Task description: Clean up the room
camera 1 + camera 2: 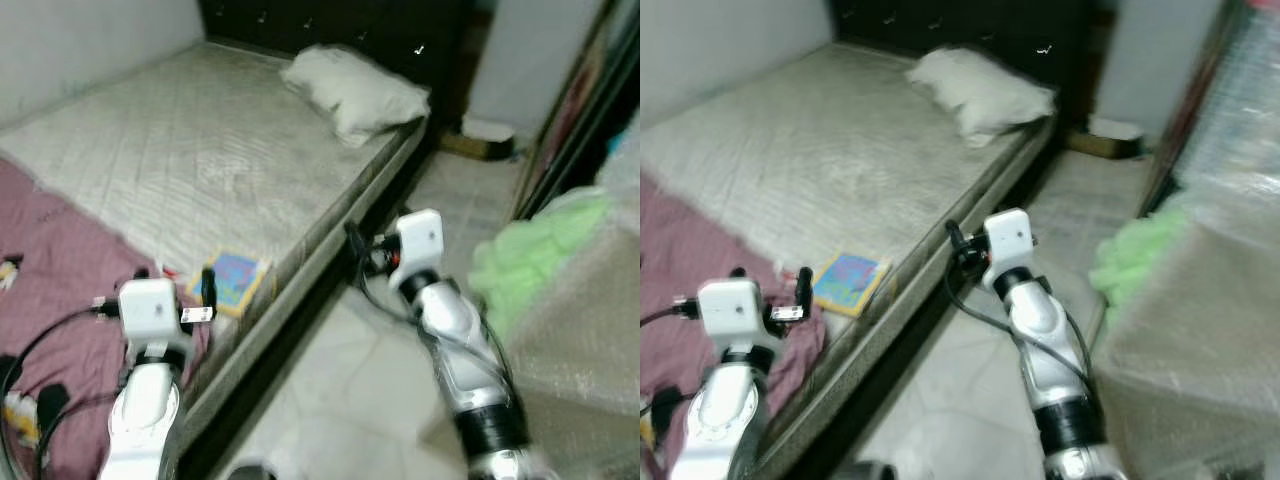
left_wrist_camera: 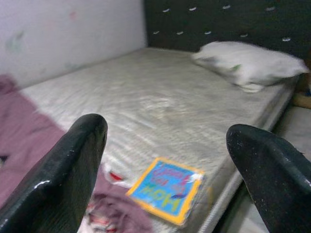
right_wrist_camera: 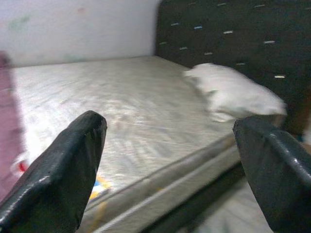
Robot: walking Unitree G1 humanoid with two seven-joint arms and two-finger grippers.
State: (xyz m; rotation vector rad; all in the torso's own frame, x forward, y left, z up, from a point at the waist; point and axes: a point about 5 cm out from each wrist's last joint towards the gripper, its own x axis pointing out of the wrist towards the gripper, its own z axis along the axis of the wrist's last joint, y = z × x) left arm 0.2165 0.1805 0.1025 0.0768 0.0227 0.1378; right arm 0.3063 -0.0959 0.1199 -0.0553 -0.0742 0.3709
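Bed (image 1: 200, 160): I see bare mattress across the upper left; its edge could snag my arm.
Book (image 1: 232, 280): lower centre, at the mattress edge; a nudge might tip it off.
Left gripper (image 2: 167, 160): fingers spread, empty, facing the book.
Right gripper (image 3: 170, 160): spread, empty, beside the bed.

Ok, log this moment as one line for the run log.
left gripper: open, facing book at mattress edge | right gripper: open, beside bed | pillow: at headboard end | nothing held
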